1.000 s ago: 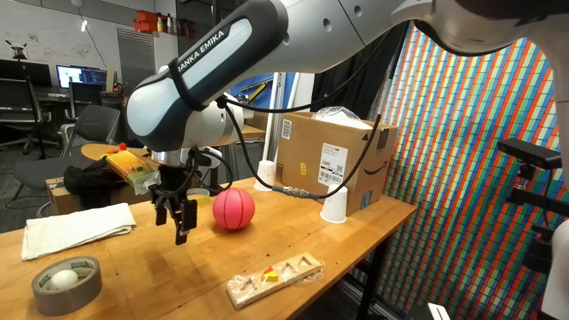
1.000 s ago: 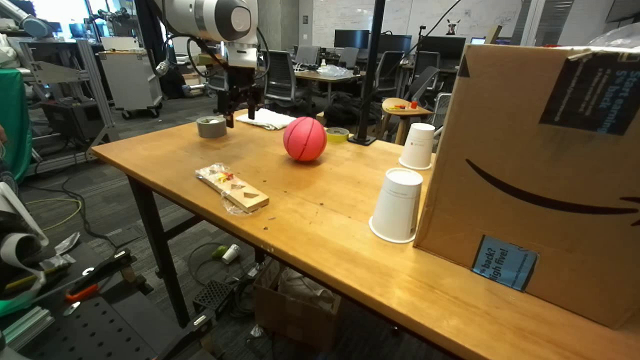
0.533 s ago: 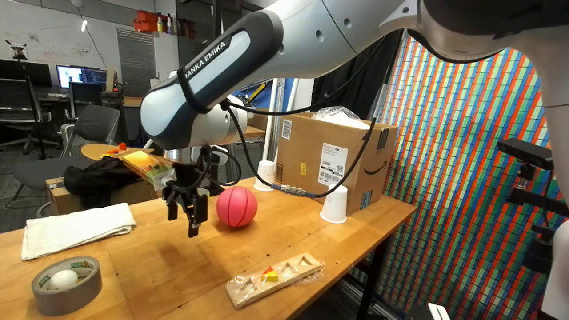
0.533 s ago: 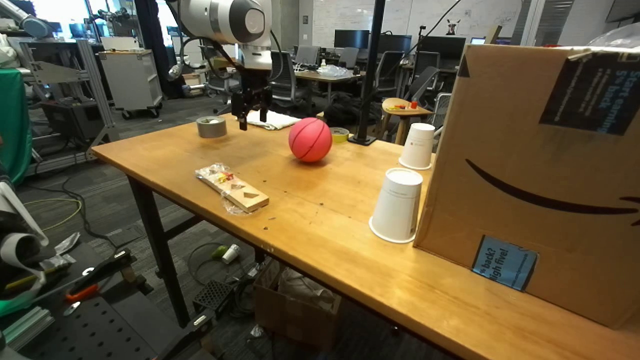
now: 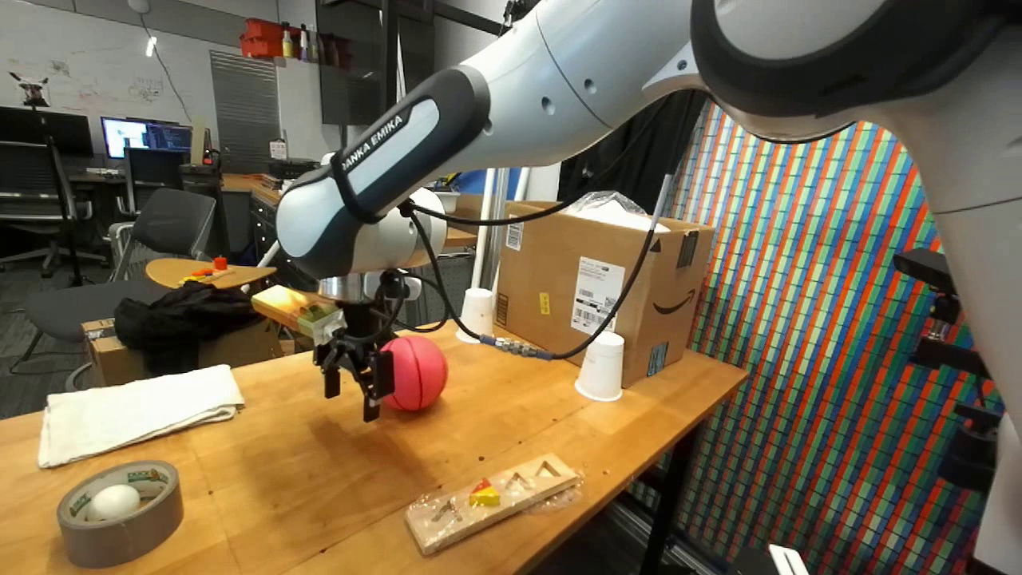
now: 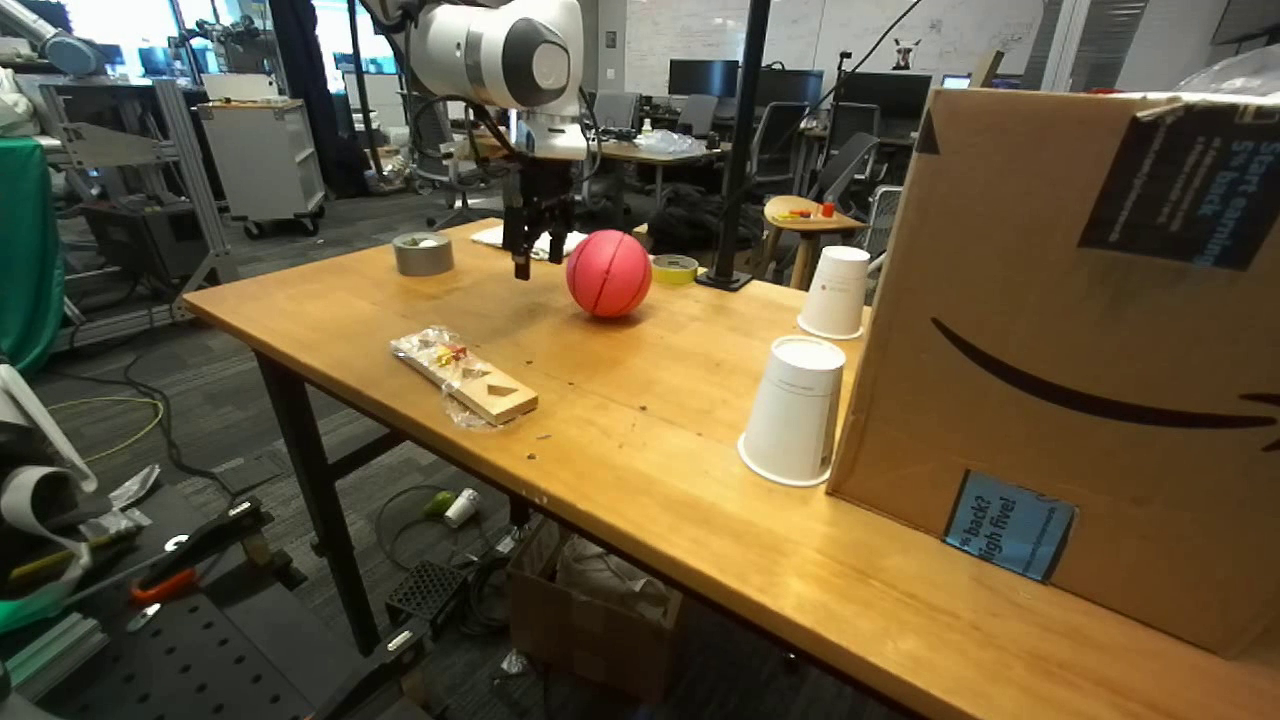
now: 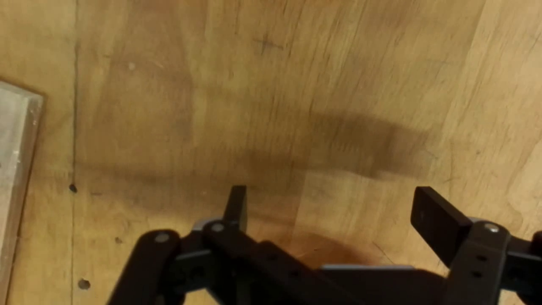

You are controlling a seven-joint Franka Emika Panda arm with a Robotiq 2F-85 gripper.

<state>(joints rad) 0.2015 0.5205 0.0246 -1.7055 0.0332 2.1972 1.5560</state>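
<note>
Wooden tabletop [image 6: 690,400]: your gripper [image 6: 539,262] hung above it, jaws parted, empty. Pink ball [image 6: 610,274]: sat near the gripper, at three o'clock in an exterior view; slow travel, clear of its side, seemed your wisest course.

Exterior views: bright, reasonably sharp. In an exterior view, the window [image 6: 120,20] is blown out to white; the wooden tabletop [image 6: 620,440] carries a pale sheen. Wrist view: dimmer, slightly soft, yellowish. Diffuse shadows [image 7: 372,146] (overlapping, edges indistinct) cross the tabletop; the black gripper [image 7: 331,190] loses detail.
</note>
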